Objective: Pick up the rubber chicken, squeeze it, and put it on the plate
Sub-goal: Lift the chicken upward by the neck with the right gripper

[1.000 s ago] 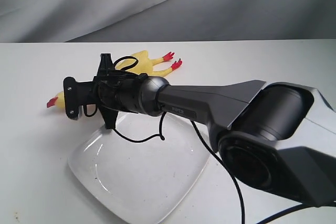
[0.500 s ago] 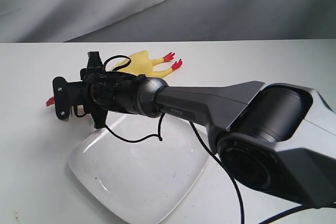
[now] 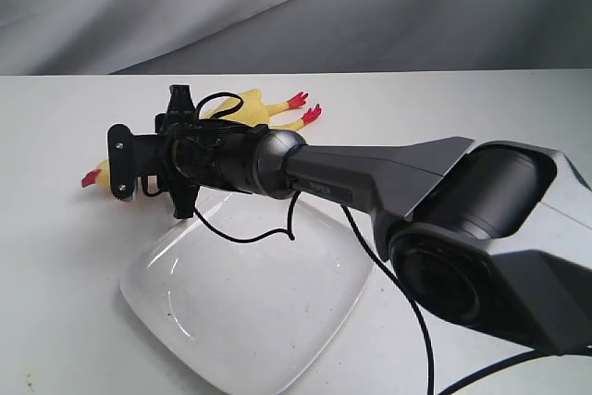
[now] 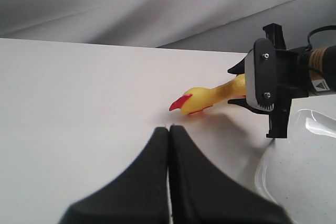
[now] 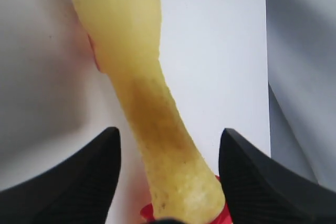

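Observation:
The yellow rubber chicken [image 3: 248, 106] lies on the white table behind the plate [image 3: 250, 321], red feet to the right and red-beaked head [image 3: 95, 176] to the left. My right gripper [image 3: 122, 171] has reached across to the left and sits over the chicken's neck. In the right wrist view it is open [image 5: 169, 136], one finger [image 5: 100, 161] on each side of the neck [image 5: 157, 145] with a gap on both sides. My left gripper [image 4: 169, 128] is shut on nothing, low over the table, short of the chicken's head [image 4: 191, 101].
The right arm [image 3: 370, 178] and its black cable [image 3: 245, 233] stretch over the plate's far half. A grey cloth backdrop [image 3: 296, 6] runs behind the table. The plate's rim [image 4: 273, 174] is well to the right of the left gripper.
The right gripper slid left along the chicken's neck, covering the head, then came back right; the head shows again. The chicken and plate have not moved.

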You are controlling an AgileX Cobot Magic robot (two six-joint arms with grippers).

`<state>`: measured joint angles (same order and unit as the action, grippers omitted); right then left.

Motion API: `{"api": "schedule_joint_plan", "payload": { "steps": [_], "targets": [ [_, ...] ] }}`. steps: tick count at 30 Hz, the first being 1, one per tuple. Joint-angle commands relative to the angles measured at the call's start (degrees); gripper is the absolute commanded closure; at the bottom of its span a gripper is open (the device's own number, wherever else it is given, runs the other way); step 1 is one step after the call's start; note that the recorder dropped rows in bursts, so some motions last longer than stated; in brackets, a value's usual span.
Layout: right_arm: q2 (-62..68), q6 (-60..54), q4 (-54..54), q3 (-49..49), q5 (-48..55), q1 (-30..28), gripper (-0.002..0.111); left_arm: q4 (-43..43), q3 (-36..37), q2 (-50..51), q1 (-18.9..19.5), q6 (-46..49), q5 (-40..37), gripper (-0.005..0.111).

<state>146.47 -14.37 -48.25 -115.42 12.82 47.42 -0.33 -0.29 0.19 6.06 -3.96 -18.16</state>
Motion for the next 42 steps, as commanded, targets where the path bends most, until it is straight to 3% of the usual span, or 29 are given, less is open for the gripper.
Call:
{"api": "schedule_joint_plan", "payload": {
  "steps": [1, 9, 12, 16, 18, 27, 31, 35, 39, 42],
  "targets": [
    [1.96, 0.32, -0.15, -1.71, 0.13, -0.15, 0.056, -0.43, 0.29, -0.19, 0.28, -0.10, 0.77, 0.106],
    [6.23, 0.32, -0.05, -9.37, 5.25, -0.15, 0.059, -0.43, 0.29, -0.19, 0.28, -0.10, 0.77, 0.106],
    [6.23, 0.32, -0.17, -9.37, 6.76, -0.15, 0.073, -0.43, 0.29, -0.19, 0.28, -0.10, 0.77, 0.106],
    [6.23, 1.51, -0.17, -9.37, 8.97, -0.03, 0.101, -0.43, 0.29, -0.19, 0.28, -0.10, 0.77, 0.106],
    [5.97, 1.98, -0.17, -9.37, 10.38, 0.07, 0.108, -0.43, 0.29, -0.19, 0.28, -0.10, 0.77, 0.106],
    [-1.23, 7.01, 0.22, -9.37, 18.14, 2.90, 0.108, -0.43, 0.29, -0.19, 0.28, -0.10, 0.77, 0.106],
    [-10.28, 12.25, 2.21, -9.37, 21.90, 5.23, 0.108, -0.43, 0.29, -0.19, 0.28, -0.10, 0.77, 0.106],
    [-21.74, 10.43, 18.76, -9.37, 29.77, 5.86, 0.108, -0.43, 0.29, -0.19, 0.28, -0.10, 0.77, 0.106],
    [-32.24, -7.81, 46.60, -9.37, 42.28, 5.27, 0.108, -0.43, 0.29, -0.19, 0.28, -0.10, 0.77, 0.106],
    [-37.62, -10.91, 54.04, -9.27, 45.72, 5.28, 0.108, -0.43, 0.29, -0.19, 0.28, -0.10, 0.77, 0.106]
  ]
}}
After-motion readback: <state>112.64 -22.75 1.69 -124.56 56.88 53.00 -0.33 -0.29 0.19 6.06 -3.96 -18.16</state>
